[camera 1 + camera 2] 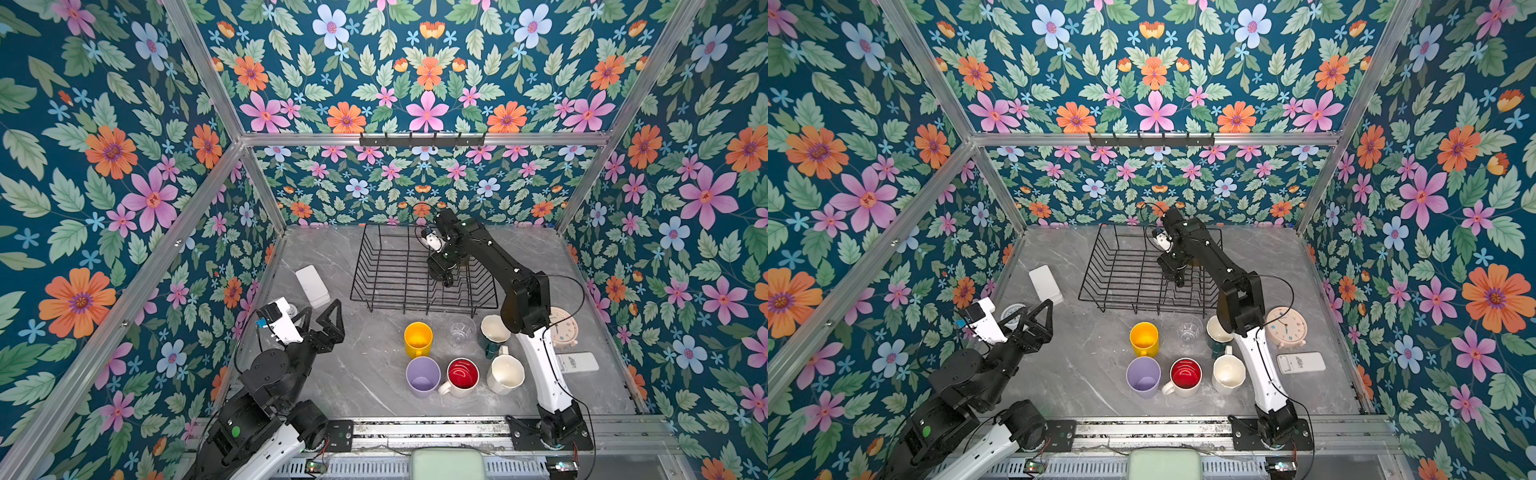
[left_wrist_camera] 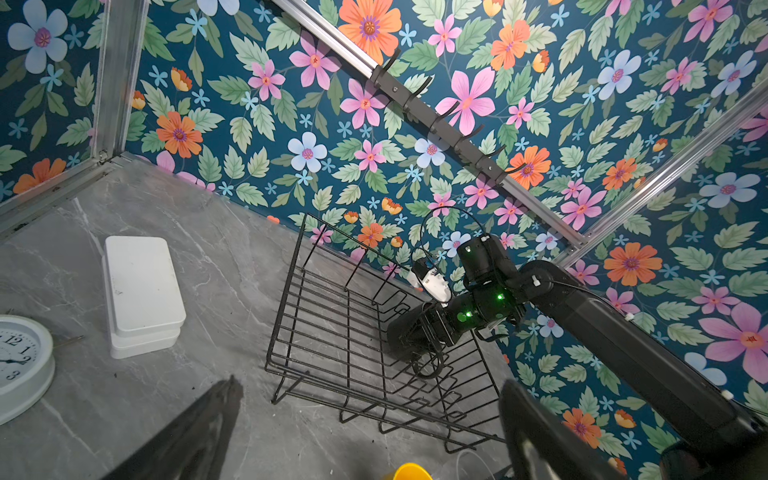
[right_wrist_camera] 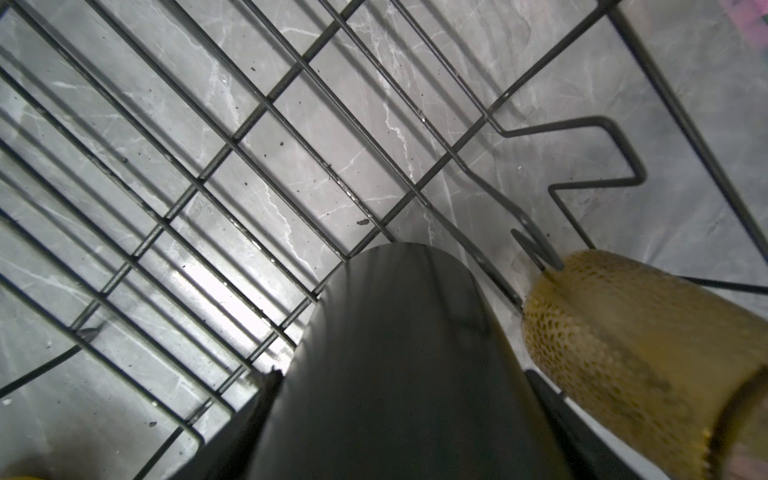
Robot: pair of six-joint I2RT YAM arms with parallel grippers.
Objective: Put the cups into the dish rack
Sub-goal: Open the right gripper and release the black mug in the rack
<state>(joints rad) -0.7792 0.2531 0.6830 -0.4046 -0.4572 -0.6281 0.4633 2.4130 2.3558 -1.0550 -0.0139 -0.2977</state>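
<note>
Up front in both top views, the left gripper (image 1: 323, 306) has its jaws wide apart, empty. The yellow mug (image 1: 417, 338) plus five other cups are on the table (image 1: 365, 374) in front of the dish rack (image 1: 374, 266). Left wrist: right gripper (image 2: 419, 328) clamped on the black mug (image 2: 403, 336) inside the rack. Right wrist: amber tumbler (image 3: 623, 353) just beside it.

Black mug (image 3: 399, 353) gripped inside the rack (image 3: 199, 180).
The mug is seen clasped between the fingers (image 3: 557, 399) of the right gripper (image 3: 409, 390), its far end over the floor wires. An amber tumbler (image 3: 623, 332) is noted just beside it, tilted, its end against a zigzag divider (image 3: 598, 183). Grey marble table (image 3: 706, 104) is seen beneath the wires.
</note>
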